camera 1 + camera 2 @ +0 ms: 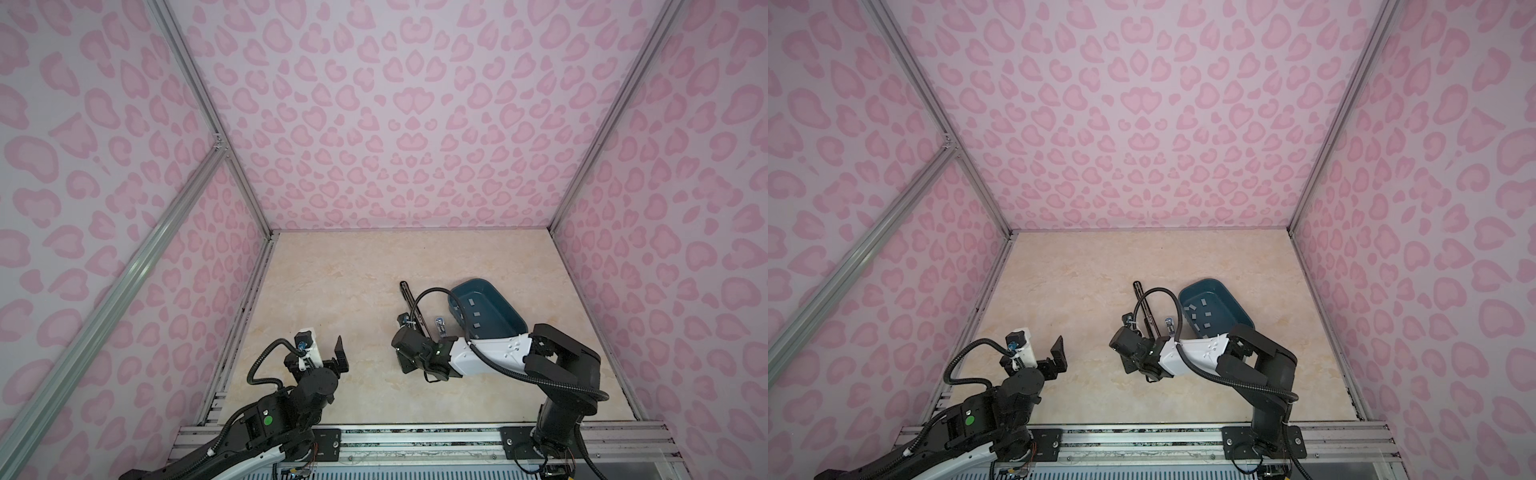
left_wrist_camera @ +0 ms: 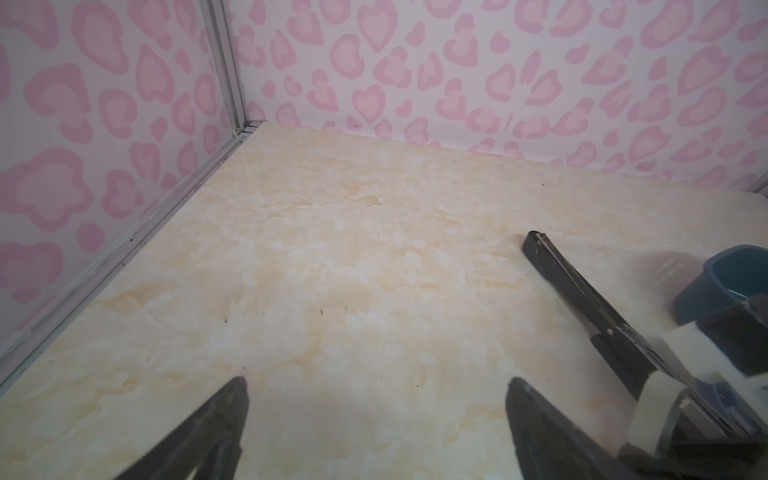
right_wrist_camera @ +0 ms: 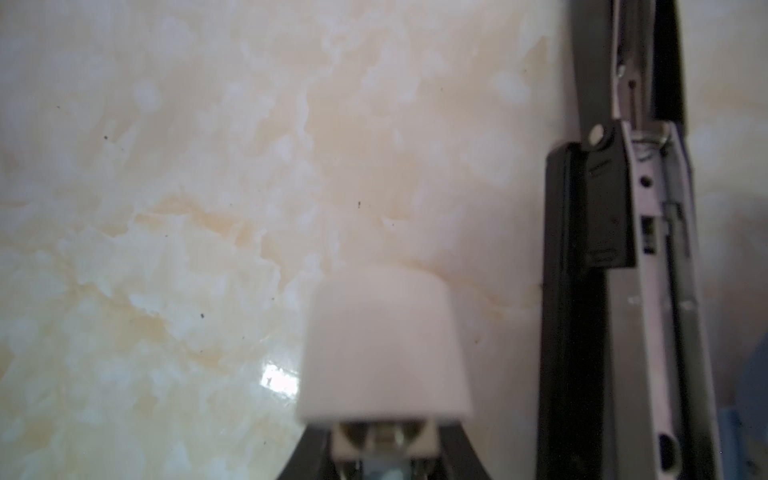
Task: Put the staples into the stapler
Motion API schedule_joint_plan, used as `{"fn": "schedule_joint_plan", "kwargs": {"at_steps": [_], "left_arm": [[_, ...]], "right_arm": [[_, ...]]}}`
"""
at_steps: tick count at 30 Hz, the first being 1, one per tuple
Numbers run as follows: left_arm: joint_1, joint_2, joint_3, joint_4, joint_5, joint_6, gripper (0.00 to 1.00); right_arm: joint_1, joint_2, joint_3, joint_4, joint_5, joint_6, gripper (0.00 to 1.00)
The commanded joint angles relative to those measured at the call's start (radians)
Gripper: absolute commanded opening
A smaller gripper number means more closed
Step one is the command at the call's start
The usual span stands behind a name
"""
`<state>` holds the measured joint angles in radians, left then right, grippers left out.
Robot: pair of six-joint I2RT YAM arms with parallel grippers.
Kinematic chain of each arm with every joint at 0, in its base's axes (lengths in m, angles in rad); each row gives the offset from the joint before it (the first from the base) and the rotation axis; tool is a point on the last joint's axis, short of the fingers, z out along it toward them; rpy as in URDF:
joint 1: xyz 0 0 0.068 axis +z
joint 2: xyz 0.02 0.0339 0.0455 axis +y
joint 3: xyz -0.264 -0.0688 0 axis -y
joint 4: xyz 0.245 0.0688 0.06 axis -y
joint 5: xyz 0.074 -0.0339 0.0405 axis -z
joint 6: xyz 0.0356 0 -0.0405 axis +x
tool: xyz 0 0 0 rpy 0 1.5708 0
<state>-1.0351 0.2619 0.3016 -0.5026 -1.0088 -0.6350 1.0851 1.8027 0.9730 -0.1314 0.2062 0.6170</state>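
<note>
**Left gripper wide and empty; right gripper at the stapler's near end**

The left gripper (image 1: 323,340) hovers above the worktop (image 1: 332,291) close to its left edge, toward the front-left corner. Its jaws are spread wide. The left wrist view shows only bare marbled surface between the two dark fingertips (image 2: 239,384), so it holds and touches nothing.

The black stapler (image 1: 411,303) lies folded open near the middle of the worktop, with its long axis running from the back toward the front. The right gripper (image 1: 409,359) is down just left of the stapler's near end. In the right wrist view the white piece at its fingertips sits to the left of the stapler body. The fingers do not pinch the stapler.

The staples (image 1: 471,302) are small pale strips scattered inside a teal bin (image 1: 510,311), which stands just right of the stapler. A small blue-and-silver object (image 1: 439,326) lies on the worktop between the stapler and the bin.
</note>
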Motion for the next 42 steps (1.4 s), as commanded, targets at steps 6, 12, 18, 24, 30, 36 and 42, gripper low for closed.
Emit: {"fn": "schedule_joint_plan", "kwargs": {"at_steps": [6,12,18,24,30,36,42], "left_arm": [[0.001,-0.066,-0.021,-0.015,-0.007,-0.035,0.98],[0.001,-0.011,-0.012,-0.007,0.001,-0.040,0.99],[0.001,0.055,0.004,-0.001,-0.001,-0.048,0.99],[0.001,0.065,0.004,0.016,-0.014,-0.038,0.97],[0.001,0.055,-0.002,0.042,-0.023,-0.013,0.97],[0.003,0.056,-0.002,0.037,-0.014,-0.016,0.97],[0.003,0.049,-0.002,0.027,-0.027,-0.029,0.97]], "right_arm": [[-0.024,0.062,0.060,-0.049,0.024,0.002,0.12],[-0.033,0.093,0.063,-0.033,0.031,0.022,0.22],[-0.040,0.098,0.070,-0.045,0.041,0.044,0.32],[-0.040,0.043,0.147,-0.152,0.073,0.020,0.58],[-0.045,-0.079,0.187,-0.266,0.078,-0.006,0.69],[-0.069,-0.265,0.254,-0.452,0.251,-0.084,0.67],[-0.286,-0.531,0.042,-0.358,0.304,-0.239,0.63]]}}
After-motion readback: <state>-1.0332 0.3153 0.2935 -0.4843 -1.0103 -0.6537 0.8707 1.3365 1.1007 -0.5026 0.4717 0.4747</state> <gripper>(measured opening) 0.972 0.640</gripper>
